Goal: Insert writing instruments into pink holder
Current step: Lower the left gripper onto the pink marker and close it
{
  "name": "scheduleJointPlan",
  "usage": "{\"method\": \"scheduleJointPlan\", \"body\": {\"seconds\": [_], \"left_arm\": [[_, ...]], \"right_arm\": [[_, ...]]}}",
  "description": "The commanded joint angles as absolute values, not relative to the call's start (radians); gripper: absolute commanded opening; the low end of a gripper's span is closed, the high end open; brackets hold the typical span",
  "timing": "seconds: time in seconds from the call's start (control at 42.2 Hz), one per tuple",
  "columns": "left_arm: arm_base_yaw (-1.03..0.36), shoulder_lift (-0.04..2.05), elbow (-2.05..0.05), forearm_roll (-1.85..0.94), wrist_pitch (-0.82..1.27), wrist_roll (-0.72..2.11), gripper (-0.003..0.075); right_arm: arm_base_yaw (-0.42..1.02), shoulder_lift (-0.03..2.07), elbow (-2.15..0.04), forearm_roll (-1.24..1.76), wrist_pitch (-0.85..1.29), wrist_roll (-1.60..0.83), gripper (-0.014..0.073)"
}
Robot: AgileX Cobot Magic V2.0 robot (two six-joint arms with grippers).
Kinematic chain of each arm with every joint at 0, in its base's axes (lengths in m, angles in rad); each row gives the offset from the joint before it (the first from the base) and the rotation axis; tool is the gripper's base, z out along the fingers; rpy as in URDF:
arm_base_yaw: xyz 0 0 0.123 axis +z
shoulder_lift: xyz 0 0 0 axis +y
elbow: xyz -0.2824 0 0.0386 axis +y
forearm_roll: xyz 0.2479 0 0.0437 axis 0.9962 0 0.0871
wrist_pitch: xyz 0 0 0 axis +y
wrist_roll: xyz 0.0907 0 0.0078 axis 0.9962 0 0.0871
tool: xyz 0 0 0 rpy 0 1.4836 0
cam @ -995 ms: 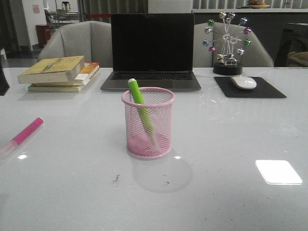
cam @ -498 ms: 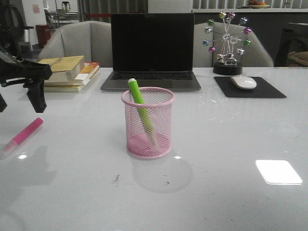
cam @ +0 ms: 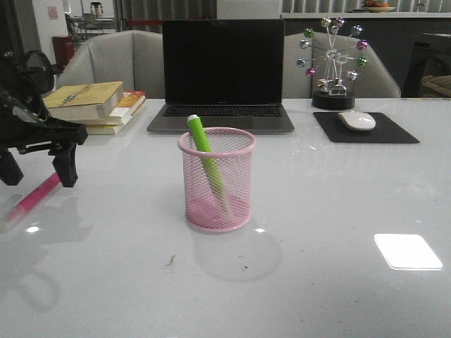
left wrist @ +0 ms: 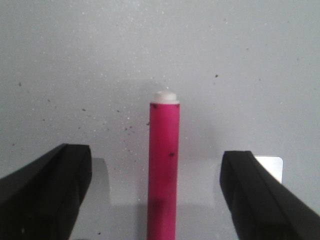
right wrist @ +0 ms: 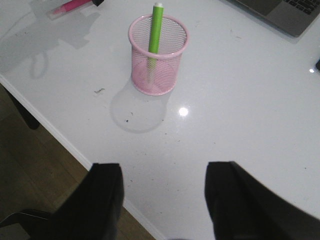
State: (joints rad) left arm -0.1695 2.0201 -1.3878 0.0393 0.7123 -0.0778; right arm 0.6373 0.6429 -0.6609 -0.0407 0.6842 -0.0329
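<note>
Pink mesh is your centrepiece: the pink holder (cam: 216, 179) stands upright mid-desk, and the lime green marker (cam: 206, 162) already leans inside it, its white-tipped end poking above the rolled rim toward the left. Look far left and you've got your left end effector (cam: 39, 169) hanging just over the pink-magenta marker (cam: 35, 195), which lies flat on the white desk (cam: 338, 211) with its pale cap pointing to the near-left edge. From the left wrist, that marker (left wrist: 163, 165) sits squarely between the two black fingers (left wrist: 47, 192), both spread wide and well clear of it on either side, nothing pinched. Your right end effector (right wrist: 162, 200) is spread too, holding nothing, looking down at the holder (right wrist: 158, 55) and the green marker (right wrist: 155, 30) from the desk's near edge. Behind the holder, an open, dark-screened laptop (cam: 223, 74); stacked books (cam: 88, 107) far left, a mouse (cam: 357, 120) on its black pad (cam: 366, 129) far right. Any lettering on the book covers is too small for you to read.
</note>
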Motion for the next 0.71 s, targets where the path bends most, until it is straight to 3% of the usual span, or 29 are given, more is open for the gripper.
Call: {"method": "scheduleJointPlan", "body": {"seconds": [0.0, 0.687], "left_arm": [[-0.172, 1.979, -1.421, 0.041, 0.674, -0.082, 0.058], [-0.172, 1.996, -1.467, 0.06, 0.715, -0.082, 0.058]], "right_arm": [[0.632, 0.64, -0.688, -0.044, 0.614, -0.044, 0.0478], [0.632, 0.64, -0.688, -0.044, 0.614, -0.044, 0.0478]]}}
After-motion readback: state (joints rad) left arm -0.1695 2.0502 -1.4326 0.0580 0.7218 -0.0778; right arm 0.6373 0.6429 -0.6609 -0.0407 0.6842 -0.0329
